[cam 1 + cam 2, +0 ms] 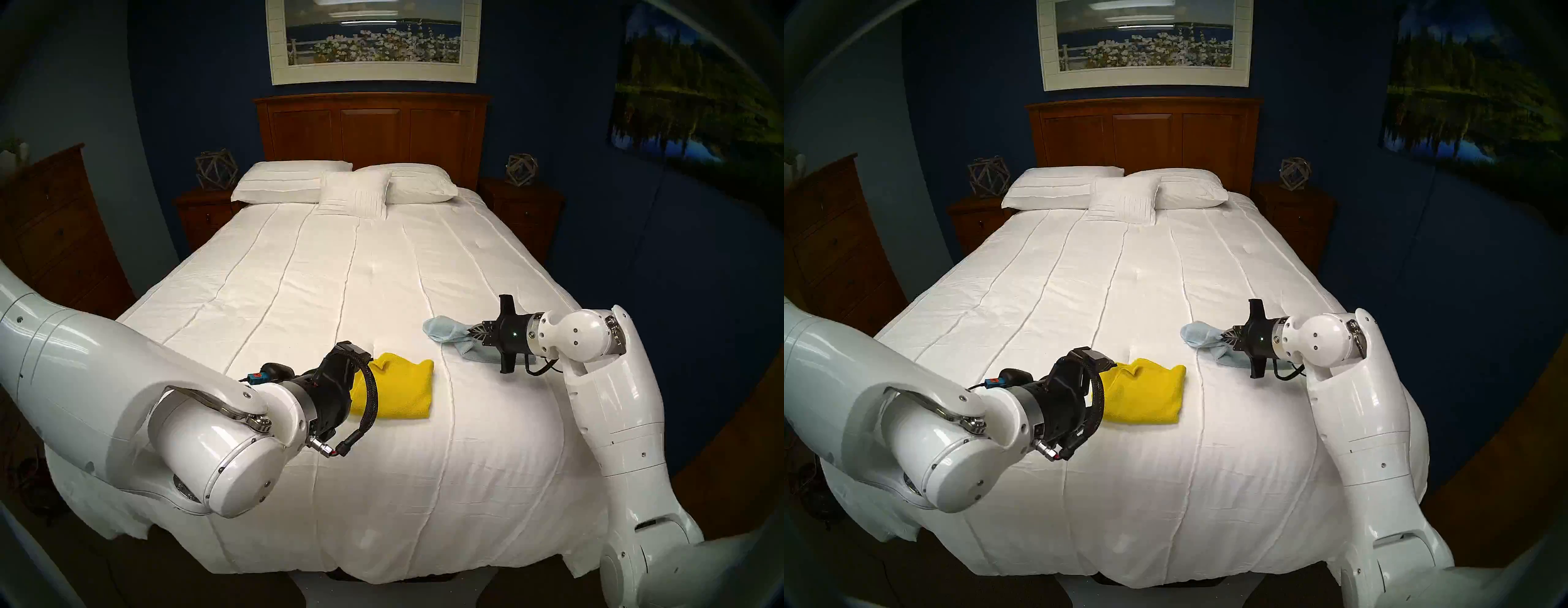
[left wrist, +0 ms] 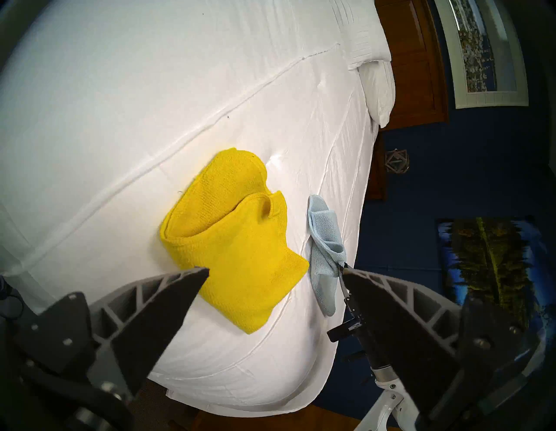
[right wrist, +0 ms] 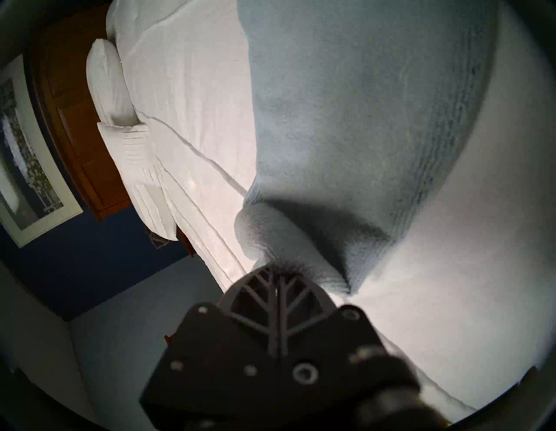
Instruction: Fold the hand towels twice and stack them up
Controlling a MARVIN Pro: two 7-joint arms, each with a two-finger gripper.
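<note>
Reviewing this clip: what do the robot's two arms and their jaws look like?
Both arms are glossy white rounded shells with small dark screws. The left gripper has dark, grey-ribbed, pointed jaws and a braided black cable loop at the wrist. The right gripper is black with lattice jaws and a green light.

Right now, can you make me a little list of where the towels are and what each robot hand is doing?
yellow towel: folded, lying on the white bedspread
blue towel: bunched up, pinched at one end
left gripper: fingers wide open, holding nothing, close to the yellow towel
right gripper: shut on the blue towel
stacked: not yet, towels lie apart
pillows: far end, untouched
</note>
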